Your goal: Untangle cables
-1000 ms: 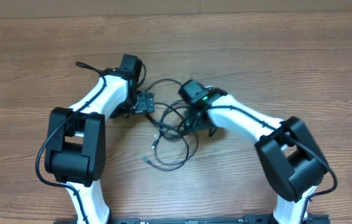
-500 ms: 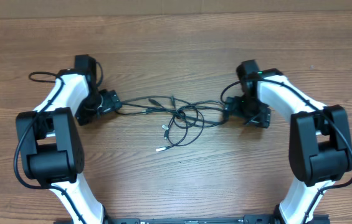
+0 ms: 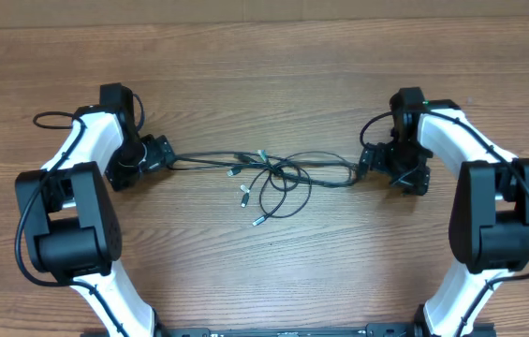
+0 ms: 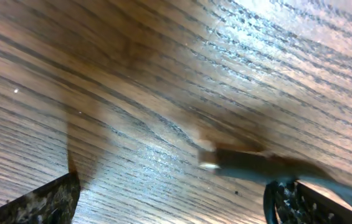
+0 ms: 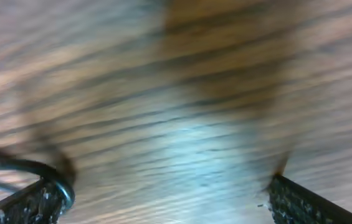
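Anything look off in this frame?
Only the cables: a knotted clump of loops in the middle, with strands drawn out sideways toward the left hand and right hand, both open. Loose plug ends poke out below the clump. Nothing looks spilled or damaged.

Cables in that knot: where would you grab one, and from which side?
Probably the loose plug end at the bottom of the cables, from straight above: it lies flat on the table, sticking out clear of the crossings.
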`<action>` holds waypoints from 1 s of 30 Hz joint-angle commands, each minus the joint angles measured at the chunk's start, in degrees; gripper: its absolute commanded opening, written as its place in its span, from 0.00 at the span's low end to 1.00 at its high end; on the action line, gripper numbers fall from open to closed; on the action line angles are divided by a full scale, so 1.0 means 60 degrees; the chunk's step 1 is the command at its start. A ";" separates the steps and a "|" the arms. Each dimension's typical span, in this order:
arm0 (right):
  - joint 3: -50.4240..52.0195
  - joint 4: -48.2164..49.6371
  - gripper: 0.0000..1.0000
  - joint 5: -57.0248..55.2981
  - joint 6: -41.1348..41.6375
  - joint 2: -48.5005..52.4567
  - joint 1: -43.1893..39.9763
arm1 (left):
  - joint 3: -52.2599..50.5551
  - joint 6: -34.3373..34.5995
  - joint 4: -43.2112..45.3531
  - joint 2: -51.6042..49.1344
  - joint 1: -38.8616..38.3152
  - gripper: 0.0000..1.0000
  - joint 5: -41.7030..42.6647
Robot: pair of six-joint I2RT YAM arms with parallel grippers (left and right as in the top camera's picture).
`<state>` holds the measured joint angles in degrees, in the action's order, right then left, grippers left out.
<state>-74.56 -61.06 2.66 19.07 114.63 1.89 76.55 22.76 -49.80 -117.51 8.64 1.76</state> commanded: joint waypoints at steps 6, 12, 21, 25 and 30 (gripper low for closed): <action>-0.1519 -0.1574 1.00 -0.2248 0.0084 0.0991 -0.1413 | -0.1330 0.0200 0.0379 -0.2652 0.2841 1.00 0.0222; -0.1727 -0.1628 1.00 -0.0667 -0.0175 0.0991 -0.1388 | -0.1326 -0.0412 0.0521 -0.2637 0.3362 0.90 0.1749; -0.1745 -0.2124 0.99 0.3286 -0.2692 0.0878 -0.1337 | -0.1282 -0.1016 -0.0109 -0.0036 0.1694 0.82 0.2699; -0.1774 -0.2208 0.97 0.3366 -0.2692 0.0339 -0.1326 | -0.1282 -0.1013 -0.0193 0.2091 0.0171 0.82 0.2699; -0.1774 -0.2688 0.97 0.3475 -0.2623 -0.0463 -0.1344 | -0.1282 -0.0761 -0.0102 0.3373 -0.2113 0.68 0.2725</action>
<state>-83.79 -76.20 21.17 4.05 117.12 -6.24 68.71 17.91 -50.46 -103.46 2.46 14.48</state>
